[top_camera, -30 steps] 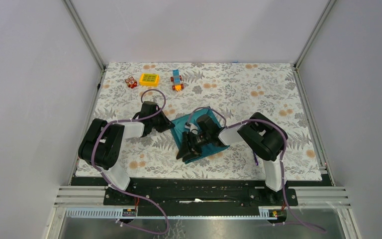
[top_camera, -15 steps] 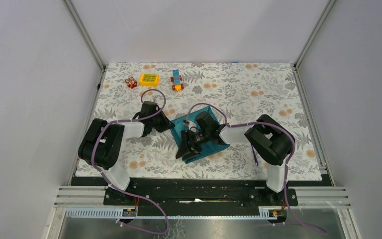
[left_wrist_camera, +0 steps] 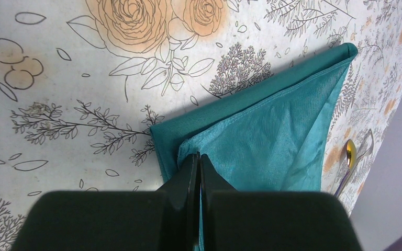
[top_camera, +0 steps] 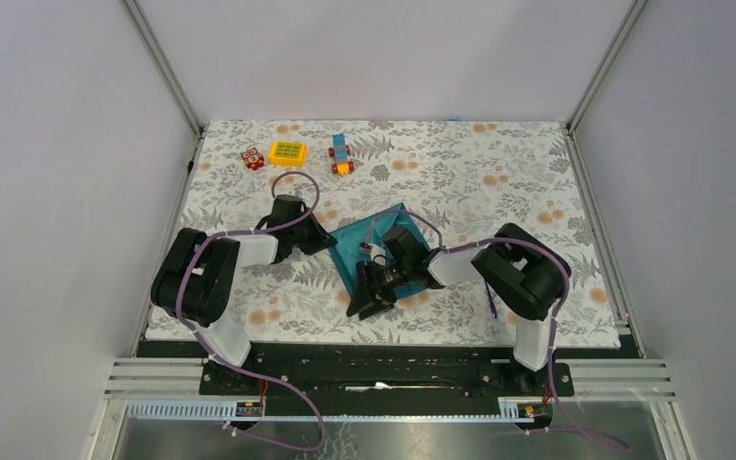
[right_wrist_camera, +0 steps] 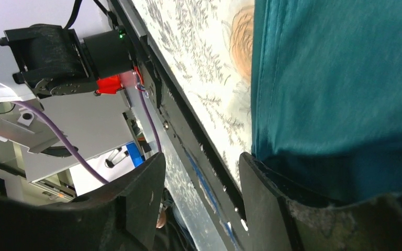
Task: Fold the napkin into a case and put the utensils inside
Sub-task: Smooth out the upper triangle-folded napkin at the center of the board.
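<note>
A robotics lab cell is indicated: the floral surface is enclosed by plain grey panels and aluminium framing, with cabled arms bolted on.

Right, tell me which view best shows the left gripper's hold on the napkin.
Left wrist: the left gripper is closed on the napkin at a folded corner, seen close. Top external shows only the arm's wrist meeting the cloth's edge, the pinch too small to judge. Right wrist shows cloth, not that grip.
</note>
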Robot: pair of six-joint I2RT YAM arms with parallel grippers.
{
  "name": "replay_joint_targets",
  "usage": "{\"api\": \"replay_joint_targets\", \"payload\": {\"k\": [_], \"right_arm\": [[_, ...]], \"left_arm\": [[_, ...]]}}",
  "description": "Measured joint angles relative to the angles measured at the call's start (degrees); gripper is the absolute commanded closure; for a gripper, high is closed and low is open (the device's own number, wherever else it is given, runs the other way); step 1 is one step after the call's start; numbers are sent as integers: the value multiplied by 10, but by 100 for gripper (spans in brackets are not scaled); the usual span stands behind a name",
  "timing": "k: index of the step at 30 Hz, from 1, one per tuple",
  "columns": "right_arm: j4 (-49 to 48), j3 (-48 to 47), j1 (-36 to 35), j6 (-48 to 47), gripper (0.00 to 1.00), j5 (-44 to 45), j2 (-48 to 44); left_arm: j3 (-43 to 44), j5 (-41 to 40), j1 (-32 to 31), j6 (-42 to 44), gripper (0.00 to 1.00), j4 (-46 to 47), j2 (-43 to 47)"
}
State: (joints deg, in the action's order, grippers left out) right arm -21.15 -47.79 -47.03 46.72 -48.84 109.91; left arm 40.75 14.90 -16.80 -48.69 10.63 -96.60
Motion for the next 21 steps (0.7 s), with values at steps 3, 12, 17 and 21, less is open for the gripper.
{"api": "replay_joint_targets", "payload": {"k": [3, 12, 17, 21], "right_arm": [[46, 2, 0, -16, 38, 7, -35], [308, -75, -1, -160, 31, 146, -189], [445, -143, -12, -212, 27, 296, -188], [534, -219, -63, -221, 28, 403, -148]], "left_arm": [[0, 4, 0, 0, 97, -1, 0], [12, 57, 2, -9, 76, -65, 28], [59, 74, 6, 0, 58, -133, 107], [100, 78, 33, 27, 35, -189, 186]]}}
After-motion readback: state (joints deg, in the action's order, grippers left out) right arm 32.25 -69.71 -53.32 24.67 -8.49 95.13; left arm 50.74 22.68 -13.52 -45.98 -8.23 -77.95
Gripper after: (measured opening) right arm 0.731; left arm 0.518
